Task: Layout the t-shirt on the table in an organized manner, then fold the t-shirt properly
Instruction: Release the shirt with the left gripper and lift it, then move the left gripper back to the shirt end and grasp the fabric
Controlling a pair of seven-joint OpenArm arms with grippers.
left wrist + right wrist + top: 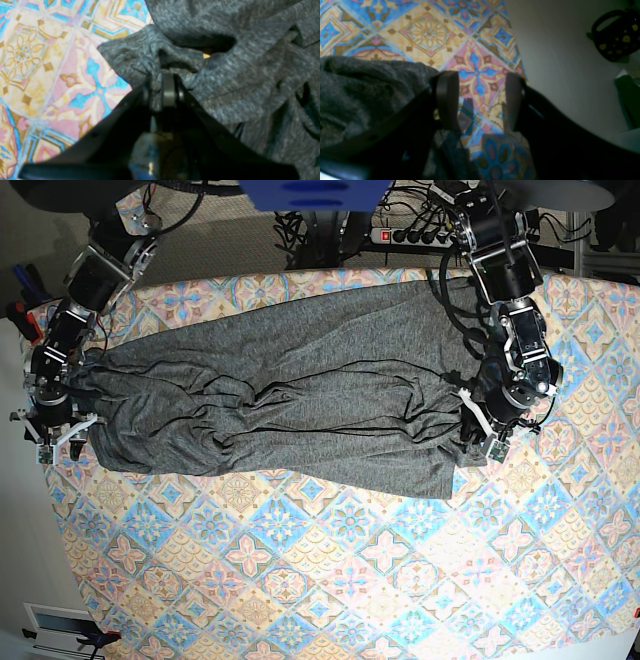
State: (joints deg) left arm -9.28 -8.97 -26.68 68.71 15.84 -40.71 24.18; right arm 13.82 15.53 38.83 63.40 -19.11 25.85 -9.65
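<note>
Patterned desk (300,580) carries the t-shirt (290,405) spread wide but wrinkled, unfolded; left gripper (160,87) jaws pinch its edge, right gripper (480,100) jaws gape empty beside it, smoothing and folding remain.

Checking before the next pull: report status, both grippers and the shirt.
Left gripper shut on bunched t-shirt edge. Right gripper open, over table beside the shirt, holding nothing. Shirt spread wide, wrinkled, unfolded. Nothing in the way.
</note>
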